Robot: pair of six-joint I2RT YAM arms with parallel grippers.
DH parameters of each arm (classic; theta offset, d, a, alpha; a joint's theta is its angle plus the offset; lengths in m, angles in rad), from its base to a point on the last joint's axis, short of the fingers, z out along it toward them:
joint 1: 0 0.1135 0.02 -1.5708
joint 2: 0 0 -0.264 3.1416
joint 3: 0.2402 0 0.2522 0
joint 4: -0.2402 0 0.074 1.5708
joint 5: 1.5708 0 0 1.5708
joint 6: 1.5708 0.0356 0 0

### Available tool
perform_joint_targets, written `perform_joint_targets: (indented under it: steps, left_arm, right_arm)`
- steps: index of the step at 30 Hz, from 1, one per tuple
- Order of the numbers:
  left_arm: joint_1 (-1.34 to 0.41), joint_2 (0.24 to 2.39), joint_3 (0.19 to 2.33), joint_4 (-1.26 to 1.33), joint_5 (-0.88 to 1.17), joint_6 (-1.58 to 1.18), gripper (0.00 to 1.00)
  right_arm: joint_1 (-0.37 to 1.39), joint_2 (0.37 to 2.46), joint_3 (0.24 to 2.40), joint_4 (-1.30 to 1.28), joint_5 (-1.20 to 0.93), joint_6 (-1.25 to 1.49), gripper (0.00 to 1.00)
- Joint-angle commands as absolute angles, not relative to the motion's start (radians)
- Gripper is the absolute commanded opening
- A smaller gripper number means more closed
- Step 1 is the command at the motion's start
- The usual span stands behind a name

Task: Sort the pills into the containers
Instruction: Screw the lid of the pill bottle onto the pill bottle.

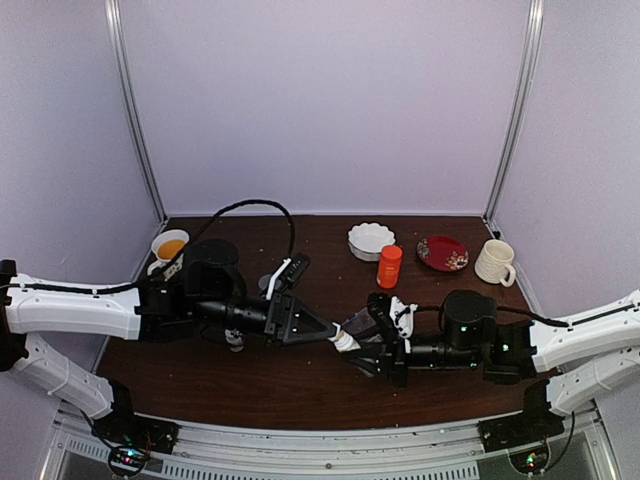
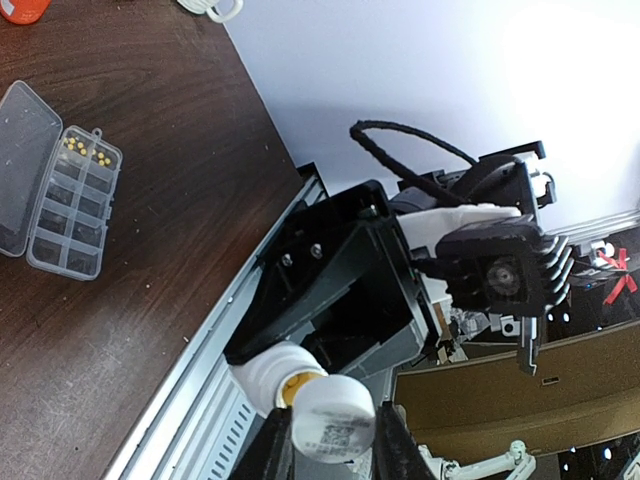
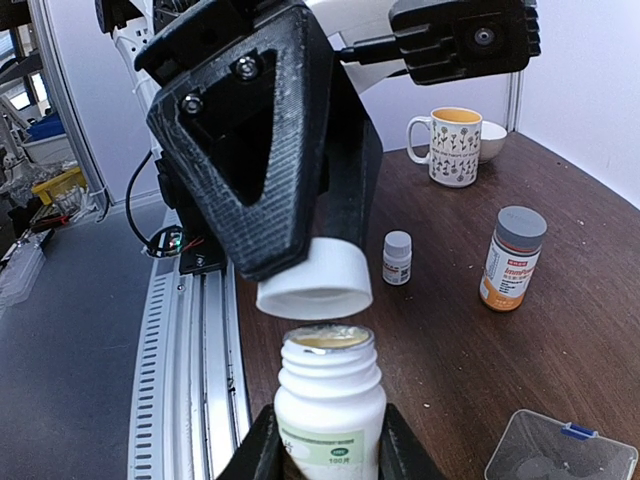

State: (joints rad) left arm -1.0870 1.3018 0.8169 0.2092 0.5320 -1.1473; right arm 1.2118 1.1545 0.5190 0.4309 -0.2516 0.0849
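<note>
Pills (image 2: 85, 150) lie in two adjoining end cells of the open pill box (image 2: 60, 190), just far of the uncapped bottle (image 3: 330, 400) the right gripper (image 3: 325, 445) clamps (nearer arm), while the left gripper (image 2: 333, 450) pinches its cap (image 3: 315, 282).

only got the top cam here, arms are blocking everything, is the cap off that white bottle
Observer: Yes. The left pincer holds the cap just above the open neck of the white bottle, which the right pincer grips.
Operator: ok where does it pour
Observer: The pill box lies on the table with its lid folded flat open.
Operator: anything in it
Observer: A few yellowish pills sit at one end; the other cells look empty.
</note>
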Motion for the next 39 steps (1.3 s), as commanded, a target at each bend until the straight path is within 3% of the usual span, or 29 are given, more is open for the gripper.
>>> perform_joint_targets:
  steps: [1,28,39]
  left_arm:
    - [-1.082,1.297,0.808,0.203,0.523,-1.128,0.23]
    - [-1.084,1.319,0.827,0.177,0.518,-1.12,0.23]
    - [-1.084,1.326,0.855,0.077,0.504,-1.146,0.22]
  right_arm:
    - [1.217,1.151,0.539,0.458,-0.265,0.081,0.11]
    - [1.221,1.203,0.604,0.397,-0.282,0.053,0.11]
    - [1.257,1.22,0.74,0.139,-0.093,-0.084,0.11]
